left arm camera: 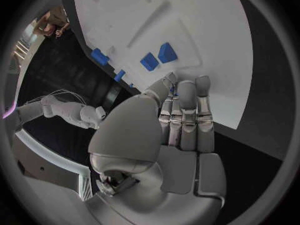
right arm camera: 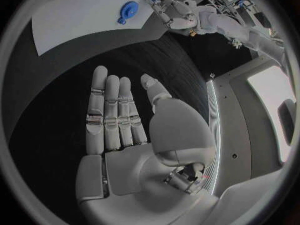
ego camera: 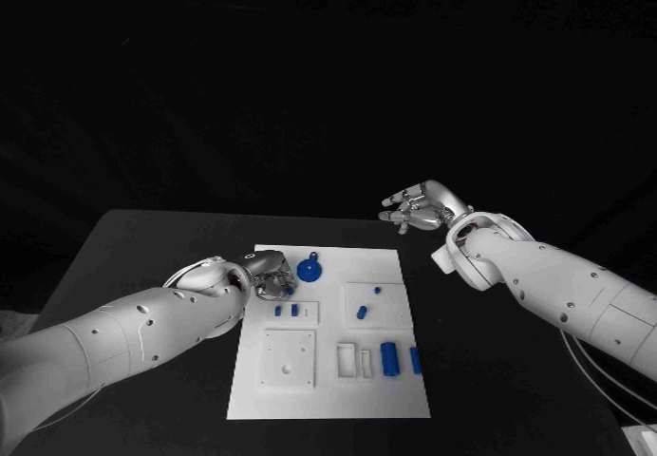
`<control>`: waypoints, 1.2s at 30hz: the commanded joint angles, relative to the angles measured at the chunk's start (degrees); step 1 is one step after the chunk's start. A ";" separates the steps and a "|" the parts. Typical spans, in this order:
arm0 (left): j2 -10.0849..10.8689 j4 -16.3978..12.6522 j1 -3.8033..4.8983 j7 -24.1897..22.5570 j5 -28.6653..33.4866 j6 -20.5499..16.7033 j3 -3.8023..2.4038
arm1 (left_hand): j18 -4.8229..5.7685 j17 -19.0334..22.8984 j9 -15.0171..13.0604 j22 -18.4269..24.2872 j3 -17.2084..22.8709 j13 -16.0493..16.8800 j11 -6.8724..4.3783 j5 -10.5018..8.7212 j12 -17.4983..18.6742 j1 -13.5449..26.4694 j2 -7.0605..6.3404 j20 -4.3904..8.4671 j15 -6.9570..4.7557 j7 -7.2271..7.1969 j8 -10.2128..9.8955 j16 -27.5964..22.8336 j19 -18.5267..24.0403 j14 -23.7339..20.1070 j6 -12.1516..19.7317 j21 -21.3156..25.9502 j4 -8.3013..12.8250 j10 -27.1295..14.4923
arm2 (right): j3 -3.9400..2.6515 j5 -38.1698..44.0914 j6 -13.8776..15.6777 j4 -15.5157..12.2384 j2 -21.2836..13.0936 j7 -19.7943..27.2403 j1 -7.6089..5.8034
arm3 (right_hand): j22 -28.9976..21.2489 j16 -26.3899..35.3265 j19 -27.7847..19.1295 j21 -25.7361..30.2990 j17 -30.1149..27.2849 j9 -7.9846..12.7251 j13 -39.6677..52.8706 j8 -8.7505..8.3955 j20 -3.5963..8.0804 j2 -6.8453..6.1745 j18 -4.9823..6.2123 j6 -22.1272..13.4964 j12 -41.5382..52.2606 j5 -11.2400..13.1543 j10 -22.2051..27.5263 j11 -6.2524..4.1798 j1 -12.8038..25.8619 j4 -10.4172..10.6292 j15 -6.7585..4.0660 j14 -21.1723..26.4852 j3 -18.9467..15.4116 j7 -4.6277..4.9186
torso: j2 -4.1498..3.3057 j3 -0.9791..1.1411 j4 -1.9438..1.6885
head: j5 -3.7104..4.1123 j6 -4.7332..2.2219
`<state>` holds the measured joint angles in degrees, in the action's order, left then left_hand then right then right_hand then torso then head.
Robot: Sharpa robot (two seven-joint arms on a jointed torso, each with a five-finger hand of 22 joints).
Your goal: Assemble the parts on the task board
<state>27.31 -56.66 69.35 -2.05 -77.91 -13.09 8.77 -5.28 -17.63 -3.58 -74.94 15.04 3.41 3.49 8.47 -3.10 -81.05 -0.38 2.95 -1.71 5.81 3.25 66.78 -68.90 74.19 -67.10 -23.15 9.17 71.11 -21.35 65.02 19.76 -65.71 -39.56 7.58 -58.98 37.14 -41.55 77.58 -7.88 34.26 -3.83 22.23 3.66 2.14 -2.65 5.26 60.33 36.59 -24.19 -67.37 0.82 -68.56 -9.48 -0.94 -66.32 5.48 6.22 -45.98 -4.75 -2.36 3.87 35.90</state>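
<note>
The silver left hand (ego camera: pixel 264 269) is hovering over the far left corner of the white rectangular task board (ego camera: pixel 328 404) with its fingers (left arm camera: pixel 186 116) curled in towards the thumb, gripping a small blue part, just beside the round blue disc-shaped part (ego camera: pixel 310 270) with a small tab pointing away from the robot. The silver right hand (ego camera: pixel 424 207) is hanging over the black table (ego camera: pixel 137 256) beyond the board's far right corner — palm flat, fingers (right arm camera: pixel 106 110) extended, thumb set apart, empty. Small blue block parts (ego camera: pixel 393 358) are lying on the board — long axes running toward the robot.

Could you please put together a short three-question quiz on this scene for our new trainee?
1. True or false: the right hand rests on the task board.
2. Which hand is over the board's far left corner, beside the round blue part? A) left hand B) right hand
3. Fill in: the right hand's fingers are spread and hold ____.

Key: 1 false; 2 A; 3 nothing.
</note>
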 commanded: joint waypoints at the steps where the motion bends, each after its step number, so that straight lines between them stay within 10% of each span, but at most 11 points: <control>1: -0.32 -0.12 -0.06 0.99 -0.75 2.16 0.01 | -0.69 0.03 -0.03 -1.17 0.00 -0.05 0.12 -0.37 -0.22 0.15 0.30 -0.31 0.23 0.17 0.29 -0.05 0.38 -0.42 0.33 0.13 -0.08 -0.63 | -0.02 -0.01 -0.34 -0.07 -0.03 0.53 0.00 | -0.05 -0.30 -0.36 -0.16 -0.06 0.02 -0.06 -0.07 -0.02 -0.11 -0.86 0.51 0.23 -0.19 0.05 -0.03 0.53 -0.21 -0.06 0.36 0.26 0.08 | 0.00 0.00 -0.04 | 0.05 0.01; 36: 0.62 0.13 -0.06 1.69 -1.68 0.53 0.01 | -2.88 1.34 0.05 -1.15 0.47 -0.08 3.17 -0.90 -0.21 -0.56 -2.88 -2.51 2.39 -0.91 0.23 1.00 0.87 -1.97 7.18 0.00 0.70 -10.30 | -0.02 -0.11 -0.33 0.25 0.04 0.71 0.01 | -0.47 -0.26 -0.54 -0.47 -0.11 0.03 -0.11 -0.08 -0.05 -0.16 -0.87 0.38 0.16 -0.19 0.12 0.00 0.46 -0.24 -0.03 0.44 0.24 0.11 | 0.03 -0.06 -0.03 | -0.18 0.12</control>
<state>27.78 -56.76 69.50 -0.93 -79.21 -11.89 8.62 -7.14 -16.35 -3.61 -74.92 15.74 3.24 6.70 7.70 -3.54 -81.56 -2.87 0.71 0.32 5.10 3.82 67.45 -68.08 72.37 -60.27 -23.15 9.86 61.03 -21.35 64.94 19.76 -65.47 -39.54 7.65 -58.98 36.71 -41.55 77.58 -8.23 34.20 -3.83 22.17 3.66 2.15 -2.65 5.26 60.33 36.59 -24.19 -67.37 0.82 -68.56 -9.48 -0.94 -66.32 5.48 6.22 -45.96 -4.82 -2.37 3.71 36.03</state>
